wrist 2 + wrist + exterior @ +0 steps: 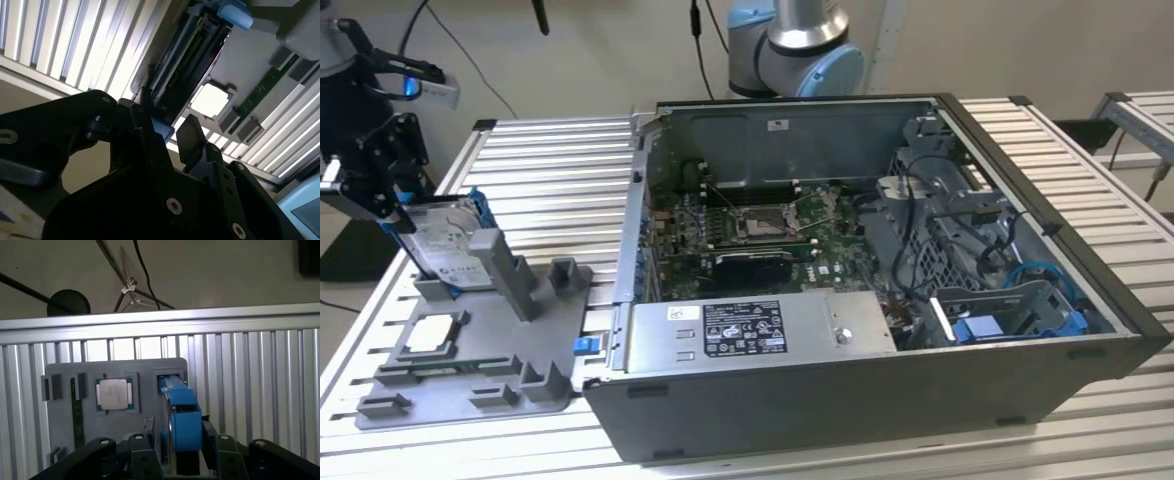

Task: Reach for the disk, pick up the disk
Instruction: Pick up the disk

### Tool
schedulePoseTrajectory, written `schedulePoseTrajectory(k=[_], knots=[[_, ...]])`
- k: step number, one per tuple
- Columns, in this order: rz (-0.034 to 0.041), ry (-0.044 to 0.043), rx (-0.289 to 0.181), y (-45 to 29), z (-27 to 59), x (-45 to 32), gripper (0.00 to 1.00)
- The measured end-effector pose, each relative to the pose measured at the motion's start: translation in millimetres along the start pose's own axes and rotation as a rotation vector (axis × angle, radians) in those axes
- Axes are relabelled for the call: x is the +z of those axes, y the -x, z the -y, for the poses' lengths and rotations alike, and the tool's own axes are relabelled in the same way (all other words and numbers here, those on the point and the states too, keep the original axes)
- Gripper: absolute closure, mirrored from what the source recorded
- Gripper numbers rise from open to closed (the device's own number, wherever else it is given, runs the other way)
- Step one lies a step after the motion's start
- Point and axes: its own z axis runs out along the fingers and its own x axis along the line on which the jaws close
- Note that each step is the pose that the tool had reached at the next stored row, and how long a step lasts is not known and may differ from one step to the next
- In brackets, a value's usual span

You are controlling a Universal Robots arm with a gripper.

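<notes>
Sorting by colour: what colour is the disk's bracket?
The disk's bracket is bright blue; first wrist view shows it best.

The arm [797, 45] stands on its base at the back, showing grey tube and blue-capped joints in the exterior view. Its black gripper [400, 212] hangs low at the exterior view's far left, tilted and pointing downward. In both wrist views the gripper [177, 439] [167, 131] reaches forward from its dark, bolted body.
</notes>
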Motion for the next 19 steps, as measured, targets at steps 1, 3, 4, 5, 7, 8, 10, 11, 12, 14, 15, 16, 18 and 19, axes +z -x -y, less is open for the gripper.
schedulePoseTrajectory(k=[1, 3, 4, 5, 7, 8, 10, 11, 12, 14, 15, 16, 18, 19], knots=[[-0.0001, -0.0006, -0.001, 0.0, 0.0, 1.8, 0.0], [0.0, -0.0024, -0.004, 0.0, 0.0, 5.4, 0.0], [0.0, -0.0035, -0.006, 0.0, 0.0, 7.3, 0.0], [0.0, -0.0044, -0.007, 0.0, 0.0, 9.1, 0.0], [0.0001, -0.0066, -0.01, 0.0, 0.0, 12.8, 0.0], [0.0001, -0.0078, -0.011, 0.0, 0.0, 14.5, 0.0], [0.0003, -0.0103, -0.012, 0.0, -0.2, 18.2, 0.0], [0.0005, -0.0113, -0.013, 0.0, -0.3, 20.0, 0.0], [0.0005, -0.0119, -0.013, 0.0, -0.5, 21.9, 0.0], [0.0006, -0.0127, -0.014, -0.1, -0.9, 25.6, 0.0], [0.0007, -0.0131, -0.014, -0.1, -1.1, 27.4, 0.0], [0.0007, -0.0135, -0.014, -0.1, -1.3, 29.2, 0.0], [0.0013, -0.0147, -0.014, -0.1, -1.4, 32.7, 0.0], [0.0018, -0.0151, -0.014, -0.1, -1.4, 34.4, 0.0]])
